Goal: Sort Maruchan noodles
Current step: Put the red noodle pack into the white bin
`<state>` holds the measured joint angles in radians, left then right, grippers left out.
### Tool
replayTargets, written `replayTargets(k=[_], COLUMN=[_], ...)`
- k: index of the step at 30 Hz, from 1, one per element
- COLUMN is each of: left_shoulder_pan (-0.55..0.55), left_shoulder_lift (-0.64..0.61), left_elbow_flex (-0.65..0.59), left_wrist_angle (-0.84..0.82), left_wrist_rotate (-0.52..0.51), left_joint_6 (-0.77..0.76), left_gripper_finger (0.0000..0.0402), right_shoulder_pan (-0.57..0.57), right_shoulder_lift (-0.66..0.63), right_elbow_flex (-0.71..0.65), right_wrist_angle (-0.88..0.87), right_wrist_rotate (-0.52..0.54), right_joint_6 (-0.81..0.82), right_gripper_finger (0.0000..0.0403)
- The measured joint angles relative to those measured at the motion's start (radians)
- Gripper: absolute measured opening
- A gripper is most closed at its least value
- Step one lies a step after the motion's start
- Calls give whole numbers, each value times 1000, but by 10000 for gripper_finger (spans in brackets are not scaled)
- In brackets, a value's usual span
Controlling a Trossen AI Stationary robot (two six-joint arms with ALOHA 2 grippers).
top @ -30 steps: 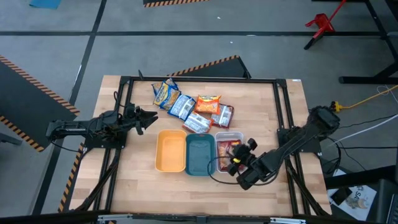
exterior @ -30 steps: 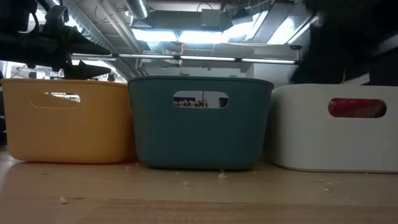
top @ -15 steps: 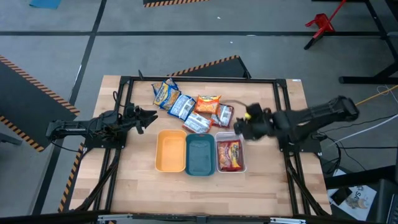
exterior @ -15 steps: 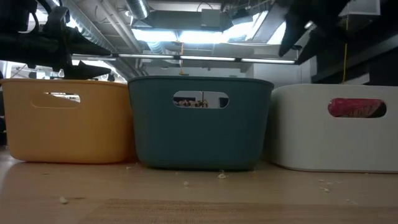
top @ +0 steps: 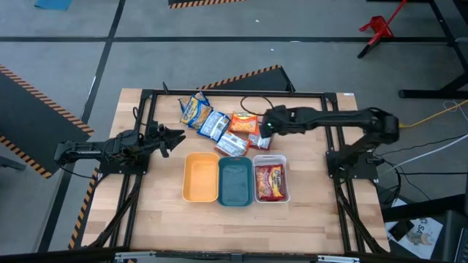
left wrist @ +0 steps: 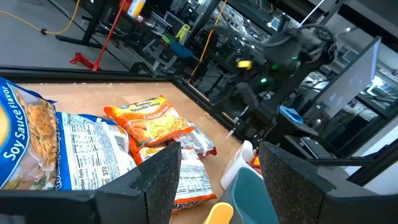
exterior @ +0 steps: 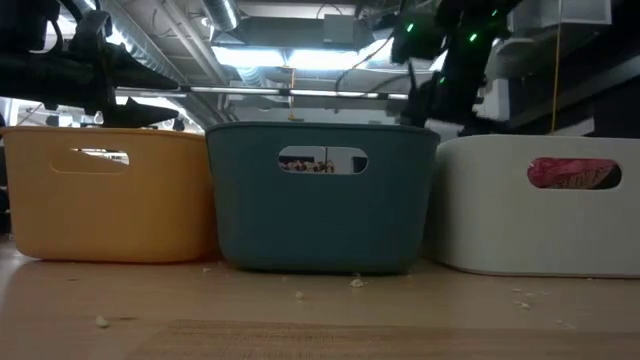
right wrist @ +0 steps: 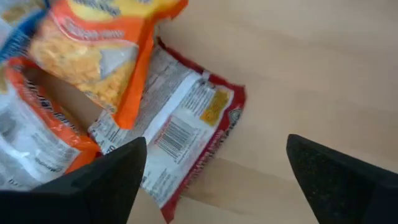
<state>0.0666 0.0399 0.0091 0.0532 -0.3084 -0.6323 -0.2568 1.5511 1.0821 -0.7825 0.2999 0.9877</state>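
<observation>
The right gripper (top: 265, 127) hangs over the far part of the table, just above a flat red-edged crinkly plastic noodle packet (right wrist: 186, 134) that lies label side down. Its fingers (right wrist: 112, 177) are spread wide and hold nothing. This packet lies on the right end of the loose pile of Maruchan noodle packets (top: 223, 126), just on the far side of the three trays, and an orange chicken-flavour packet (right wrist: 102, 40) partly lies over its corner.

This overlap is the main risk, I think. If the fingers come down where the two packets overlap, they may catch both, and the orange one could be carried to the wrong tray or dropped on the wood. The plastic is thin and slippery, so a shallow pinch on the edge may also slip off.

One red packet (top: 269, 180) already lies in the white rectangular plastic tray (top: 284, 183) at the near right. The teal plastic tray (top: 235, 184) and the yellow-orange plastic tray (top: 200, 177) look without packets, so most of the sorting is not yet done.

The left gripper (top: 174, 137) waits at the left side of the table, fingers apart and holding nothing, pointing toward the pile.
</observation>
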Motion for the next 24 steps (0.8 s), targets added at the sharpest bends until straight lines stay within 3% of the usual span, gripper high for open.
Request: replayTargets(k=[6,14,24], left_shoulder_pan=[0,0,0], left_shoulder_lift=[0,0,0], left_elbow_flex=[0,0,0], left_wrist_angle=[-1,0,0], left_wrist_rotate=[10,11,3], left_joint_6=[9,15,15], left_gripper_finger=[212,212,212], right_shoulder_pan=[-73,-147,-150], right_shoulder_lift=[58,58,53], right_elbow_flex=[-120,-342,-415], right_wrist_angle=[226,710,751], right_wrist_rotate=[-96,-211,-219], right_joint_6=[7,111,133], right_gripper_finger=[358,353,352])
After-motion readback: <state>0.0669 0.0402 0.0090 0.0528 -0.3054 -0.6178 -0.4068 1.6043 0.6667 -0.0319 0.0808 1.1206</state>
